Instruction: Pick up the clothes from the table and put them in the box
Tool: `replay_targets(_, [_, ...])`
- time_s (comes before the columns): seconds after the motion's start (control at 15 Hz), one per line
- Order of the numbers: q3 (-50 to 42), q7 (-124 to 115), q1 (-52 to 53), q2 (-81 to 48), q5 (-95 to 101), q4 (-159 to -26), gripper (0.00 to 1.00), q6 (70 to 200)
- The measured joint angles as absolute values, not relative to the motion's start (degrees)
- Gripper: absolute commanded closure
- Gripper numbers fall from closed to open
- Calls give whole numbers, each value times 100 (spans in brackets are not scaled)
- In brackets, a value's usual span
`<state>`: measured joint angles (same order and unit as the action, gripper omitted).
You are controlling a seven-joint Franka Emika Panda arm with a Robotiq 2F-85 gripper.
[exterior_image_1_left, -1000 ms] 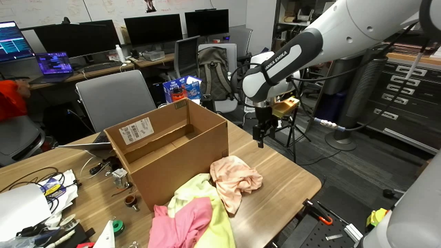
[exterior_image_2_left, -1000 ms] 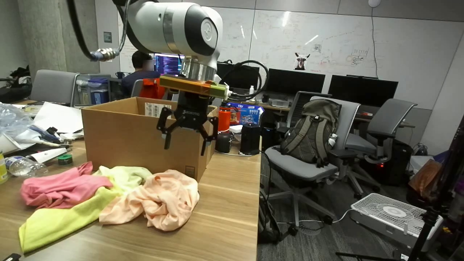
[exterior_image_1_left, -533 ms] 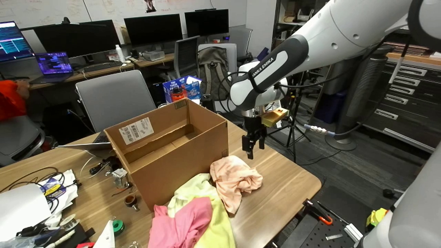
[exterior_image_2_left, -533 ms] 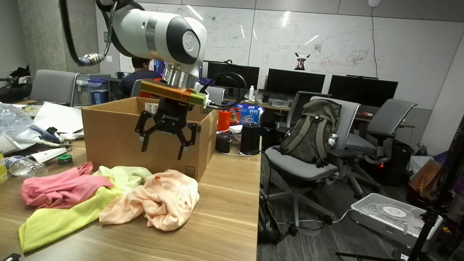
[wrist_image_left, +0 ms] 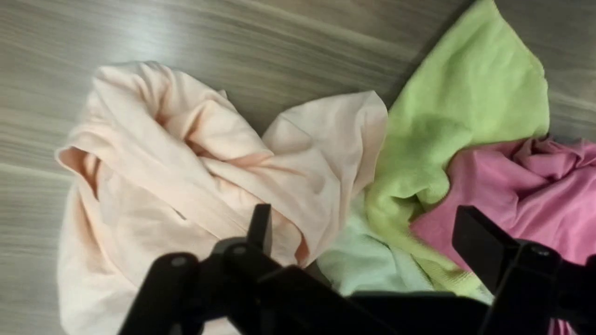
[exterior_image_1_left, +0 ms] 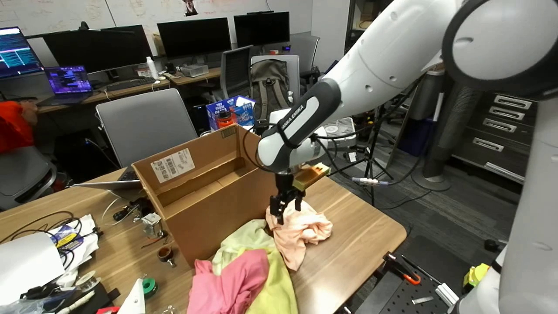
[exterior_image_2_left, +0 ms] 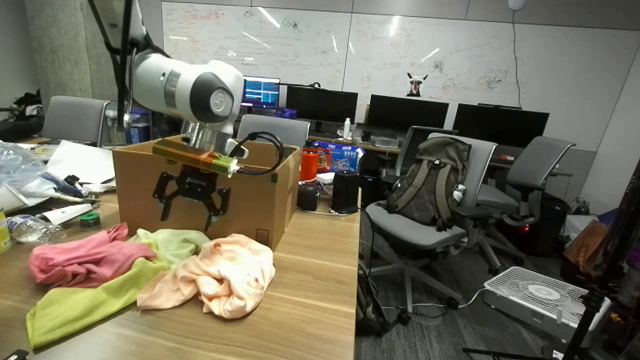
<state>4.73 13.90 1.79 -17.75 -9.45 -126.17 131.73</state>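
On the wood-grain table point(exterior_image_1_left: 362, 235) three garments lie crumpled against each other: a peach one point(exterior_image_2_left: 230, 280), a yellow-green one point(exterior_image_2_left: 85, 310) with a paler part, and a pink one point(exterior_image_2_left: 90, 257) partly over it. The brown cardboard box point(exterior_image_1_left: 218, 222) stands right behind them, its top open and bare cardboard showing inside. My gripper point(exterior_image_2_left: 187, 223) hangs in front of the box wall, above the clothes, pointing down. Its jaws are wide apart with nothing between them. In the wrist view the peach cloth point(wrist_image_left: 177, 172) is under one finger and the pink cloth point(wrist_image_left: 507, 181) under the opposite one.
Cables, papers point(exterior_image_1_left: 30, 261), a green tape roll point(exterior_image_1_left: 149, 286) and a clear bottle point(exterior_image_2_left: 35, 230) clutter the table beside the box. An orange bottle point(exterior_image_2_left: 309, 165) and black speakers point(exterior_image_2_left: 345, 192) stand behind it. A tool cart point(exterior_image_1_left: 392, 288) adjoins the near table edge.
The arm has swung across from the table's outer side to above the clothes, and the gripper has come down. Its jaws have stayed apart; garments and box have not moved.
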Motion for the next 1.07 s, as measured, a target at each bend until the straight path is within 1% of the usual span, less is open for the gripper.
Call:
replay_targets(0.2, [545,891,408,-2347,-892,-12387,0,13727])
replay_targets(0.47, [444,390,456,-2809,-610,-12110,0,14051])
replay_targets(1.07, [60,-684,676,-2935,73,-11977,0,14321])
